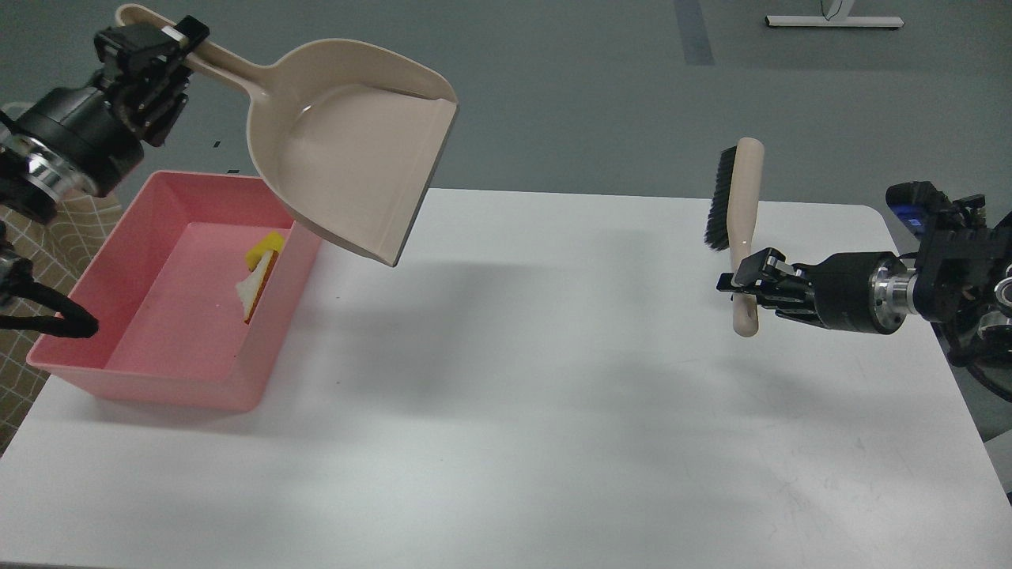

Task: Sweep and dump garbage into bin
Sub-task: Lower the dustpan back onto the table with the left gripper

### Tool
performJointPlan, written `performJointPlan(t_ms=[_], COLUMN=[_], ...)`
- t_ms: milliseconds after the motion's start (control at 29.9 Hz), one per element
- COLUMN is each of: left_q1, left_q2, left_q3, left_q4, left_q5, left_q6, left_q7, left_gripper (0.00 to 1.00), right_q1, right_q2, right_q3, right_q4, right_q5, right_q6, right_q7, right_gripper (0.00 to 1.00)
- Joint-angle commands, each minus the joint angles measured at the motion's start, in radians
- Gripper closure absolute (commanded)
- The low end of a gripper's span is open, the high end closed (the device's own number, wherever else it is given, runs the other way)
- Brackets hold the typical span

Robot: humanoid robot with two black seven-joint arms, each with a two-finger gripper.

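Observation:
The pink bin (178,391) stands at the table's left. Inside it, against the right wall, lie the yellow sponge (265,250) and the white bread slice (254,288). My left gripper (162,47) is shut on the handle of the beige dustpan (356,150), which hangs empty in the air over the bin's far right corner and the table. My right gripper (743,284) is shut on the handle of the beige brush (739,205), held upright above the table's right side, black bristles facing left.
The white table (522,395) spans the view; its far edge runs behind the brush and its right edge lies by my right arm. A tan checked cloth (24,237) shows at the far left, off the table.

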Motion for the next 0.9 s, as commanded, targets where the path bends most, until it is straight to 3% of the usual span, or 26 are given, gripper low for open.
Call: performJointPlan(t_ms=[0, 401, 868], left_q1=[0.024, 0.028, 0.012], left_q2=[-0.121, -0.379, -0.528], left_q3=[0.011, 0.175, 0.235], left_q4=[0.000, 0.015, 0.224], left_q5=[0.002, 0.017, 0.057], left_q6=[0.055, 0.171, 0.219], left_q7=[0.007, 0.007, 0.004], left_gripper=[1.00, 1.00, 1.00], right_q1=[-0.001, -0.006, -0.008], right_q2=[0.002, 0.005, 0.005], right_q3=[0.000, -0.003, -0.011], right_q4=[-0.001, -0.001, 0.000], right_q5=[0.000, 0.000, 0.000], right_q6=[0.000, 0.000, 0.000], right_q7=[0.000, 0.000, 0.000], right_gripper=[1.00, 1.00, 1.00])
